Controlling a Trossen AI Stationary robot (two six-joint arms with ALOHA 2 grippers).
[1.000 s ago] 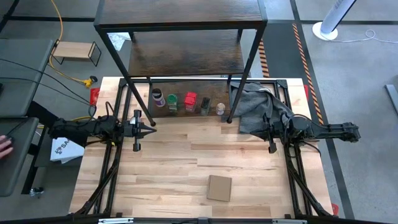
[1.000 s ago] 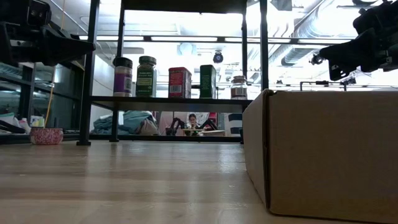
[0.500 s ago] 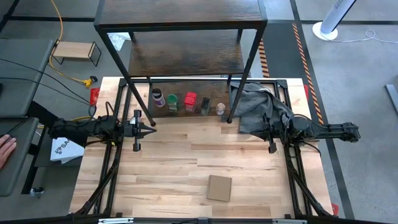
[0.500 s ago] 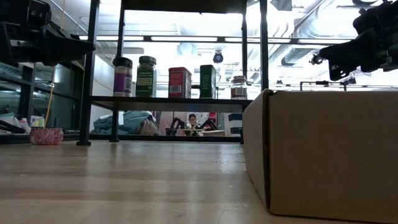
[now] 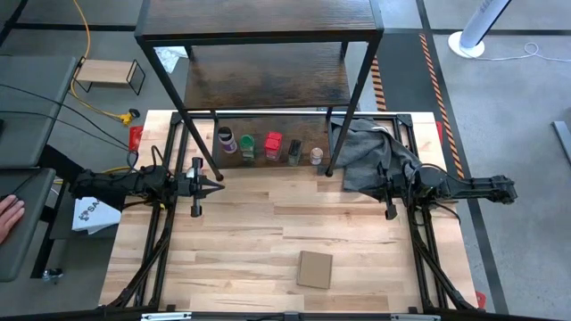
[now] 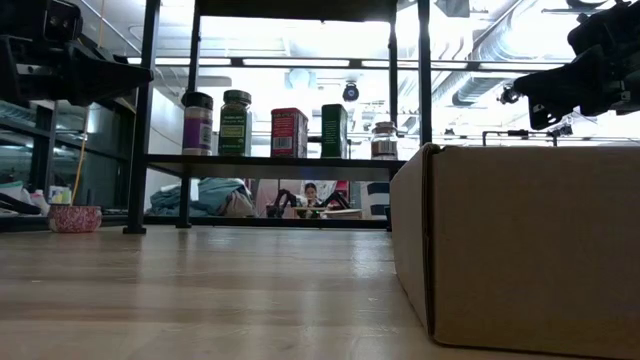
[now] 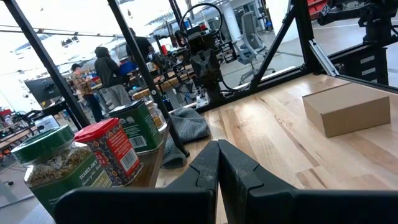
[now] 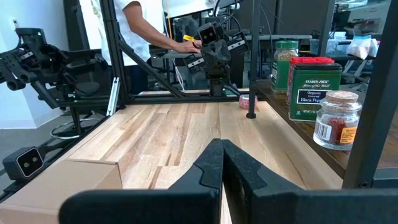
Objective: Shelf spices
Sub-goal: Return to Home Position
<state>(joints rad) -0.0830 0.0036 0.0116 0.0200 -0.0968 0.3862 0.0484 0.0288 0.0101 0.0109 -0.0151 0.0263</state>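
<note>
The shelf (image 5: 268, 53) stands at the table's far edge on thin black legs. Five spices stand in a row on its lowest board: purple-labelled (image 5: 227, 140), green-lidded (image 5: 247, 145), red boxy (image 5: 273, 144), dark (image 5: 294, 150) and pale (image 5: 316, 155). The low view shows them upright, from purple (image 6: 197, 123) to pale (image 6: 383, 140). My left gripper (image 5: 219, 179) is shut and hovers left of the row, near the shelf's front left leg. My right gripper (image 5: 378, 185) is shut, right of the shelf, over a grey cloth. The wrist views show both pairs of fingers closed together, left (image 7: 217, 149) and right (image 8: 221, 149).
A flat brown cardboard box (image 5: 314, 268) lies near the table's near edge, and fills the right of the low view (image 6: 520, 250). A grey cloth (image 5: 366, 152) is heaped at the far right. A small light-wood rack (image 5: 107, 73) sits off the table. A person's hand (image 5: 7, 214) shows at the left edge.
</note>
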